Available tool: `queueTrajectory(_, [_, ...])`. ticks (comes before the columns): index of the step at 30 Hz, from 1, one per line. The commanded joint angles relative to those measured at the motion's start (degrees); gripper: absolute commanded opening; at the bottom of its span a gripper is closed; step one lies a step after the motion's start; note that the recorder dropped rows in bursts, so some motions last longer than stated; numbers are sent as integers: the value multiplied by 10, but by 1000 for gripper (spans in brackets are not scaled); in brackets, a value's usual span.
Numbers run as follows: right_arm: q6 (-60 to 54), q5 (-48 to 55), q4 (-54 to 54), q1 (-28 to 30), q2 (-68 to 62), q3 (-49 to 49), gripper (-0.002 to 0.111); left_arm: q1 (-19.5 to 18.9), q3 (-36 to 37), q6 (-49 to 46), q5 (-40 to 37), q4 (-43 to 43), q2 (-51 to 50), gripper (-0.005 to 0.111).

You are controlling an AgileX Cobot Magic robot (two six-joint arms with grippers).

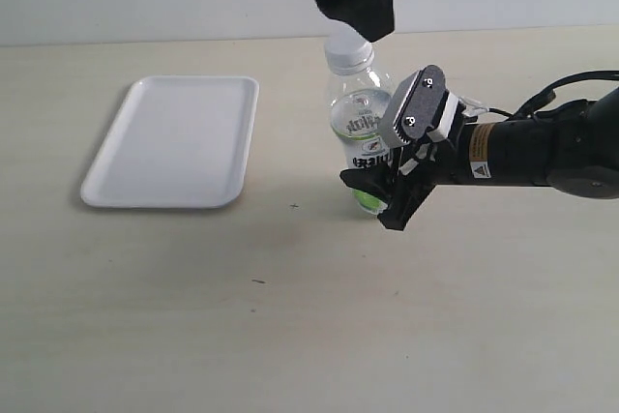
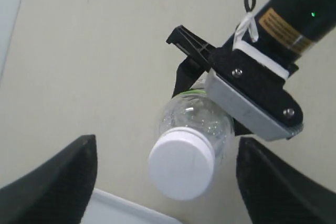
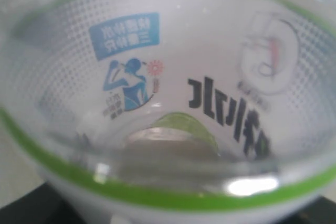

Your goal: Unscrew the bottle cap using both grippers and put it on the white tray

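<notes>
The clear bottle (image 1: 360,118) stands upright on the table with its white-and-green label facing my right gripper (image 1: 379,200). That gripper is shut on the bottle's lower body, and its grey plate (image 1: 411,108) lies against the side. The bottle's label (image 3: 173,77) fills the right wrist view. The white bottle cap (image 1: 345,47) sits on the neck. My left gripper (image 1: 363,21) hangs just above it, open. In the left wrist view the cap (image 2: 182,163) lies between the two black fingers (image 2: 52,182) without touching either. The white tray (image 1: 174,137) lies flat to the left of the bottle.
The beige table (image 1: 290,316) runs to a pale wall at the back. My right arm (image 1: 542,147), with its orange label and cable, reaches in from the right edge. A corner of the tray (image 2: 121,211) shows beneath the left gripper.
</notes>
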State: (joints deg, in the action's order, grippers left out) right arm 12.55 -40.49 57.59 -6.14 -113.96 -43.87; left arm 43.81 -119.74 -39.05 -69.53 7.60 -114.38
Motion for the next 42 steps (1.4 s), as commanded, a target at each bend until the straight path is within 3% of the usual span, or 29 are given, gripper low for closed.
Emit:
queueTrajectory(1, [-5,77,13,1,-8,5,0,2,-4,-135,-4,-3,5,71])
queueTrajectory(8, [-5,79,13,1,-8,5,0,2,-4,-236,-4,-3,4,71])
queueTrajectory(27, [-5,79,12,1,-8,5,0,2,6,-239,-4,-56,-25,71])
queueTrajectory(37, [-6,79,11,1,-8,5,0,2,8,-235,-4,-38,-30,71])
queueTrajectory(42, [-9,79,8,1,-8,4,0,2,30,-232,-4,-38,-30,57])
